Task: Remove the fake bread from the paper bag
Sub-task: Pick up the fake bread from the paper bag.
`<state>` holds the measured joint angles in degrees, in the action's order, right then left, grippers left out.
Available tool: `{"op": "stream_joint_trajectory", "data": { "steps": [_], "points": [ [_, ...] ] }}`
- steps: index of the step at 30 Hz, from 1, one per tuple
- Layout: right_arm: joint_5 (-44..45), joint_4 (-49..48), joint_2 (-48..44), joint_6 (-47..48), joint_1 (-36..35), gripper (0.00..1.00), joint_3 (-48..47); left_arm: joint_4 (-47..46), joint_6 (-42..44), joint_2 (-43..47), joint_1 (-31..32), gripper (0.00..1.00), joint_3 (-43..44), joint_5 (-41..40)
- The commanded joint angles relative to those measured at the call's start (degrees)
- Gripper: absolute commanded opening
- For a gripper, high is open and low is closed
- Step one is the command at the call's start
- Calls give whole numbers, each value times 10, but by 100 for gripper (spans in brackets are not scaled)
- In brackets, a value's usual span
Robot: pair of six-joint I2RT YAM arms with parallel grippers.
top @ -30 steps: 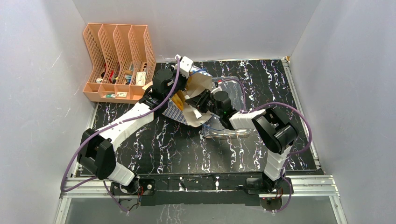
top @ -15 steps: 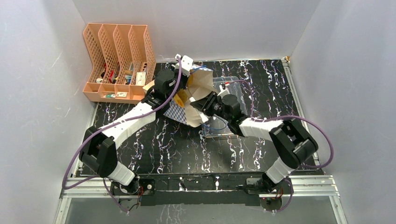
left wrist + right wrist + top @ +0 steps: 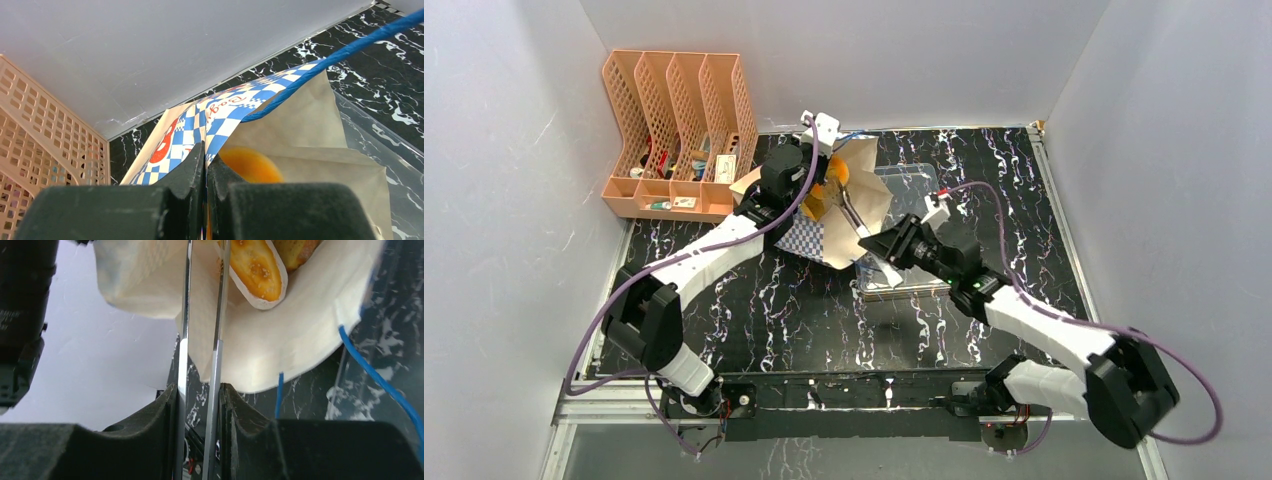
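The paper bag (image 3: 839, 215) lies tilted at the table's middle back with its mouth open toward the right. My left gripper (image 3: 812, 172) is shut on its blue-and-white checkered rim (image 3: 220, 117) and holds it up. An orange bread (image 3: 250, 165) shows inside, just behind the left fingers. My right gripper (image 3: 892, 243) is shut on thin metal tongs (image 3: 220, 315) whose tips reach into the bag's mouth. In the right wrist view a golden loaf with a pale edge (image 3: 256, 267) lies beside the tong tips, with another brown piece (image 3: 295, 250) behind it. The orange bread is between the tongs.
A clear plastic tray (image 3: 916, 180) lies on the black marbled table under and right of the bag. A peach mesh file organizer (image 3: 679, 130) stands at the back left. A blue cord handle (image 3: 350, 47) stretches from the bag; another hangs loose (image 3: 370, 375).
My right arm has swung back toward the right and near side, drawing the tongs outward to the bag's mouth. My left gripper has kept holding the rim up.
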<state>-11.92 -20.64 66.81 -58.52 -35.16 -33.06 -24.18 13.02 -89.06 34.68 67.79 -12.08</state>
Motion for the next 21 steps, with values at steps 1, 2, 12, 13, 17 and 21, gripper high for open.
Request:
{"op": "stream_joint_trajectory", "data": {
  "steps": [1,2,12,13,17,21],
  "points": [
    [21,100,-125,55,-3,0,7,-9,5,-10,3,0,33,-26],
    [28,124,-152,61,-3,0,11,-9,8,-12,3,0,34,-29],
    [109,350,-352,90,-2,0,-11,-14,29,-10,3,0,26,-53],
    [121,364,-367,87,-2,0,-12,-14,29,-6,3,0,23,-54],
    [164,392,-418,76,-3,0,-17,-8,35,7,2,0,14,-59],
    [192,423,-447,69,-3,0,-36,-4,47,17,1,0,7,-63]
  ]
}}
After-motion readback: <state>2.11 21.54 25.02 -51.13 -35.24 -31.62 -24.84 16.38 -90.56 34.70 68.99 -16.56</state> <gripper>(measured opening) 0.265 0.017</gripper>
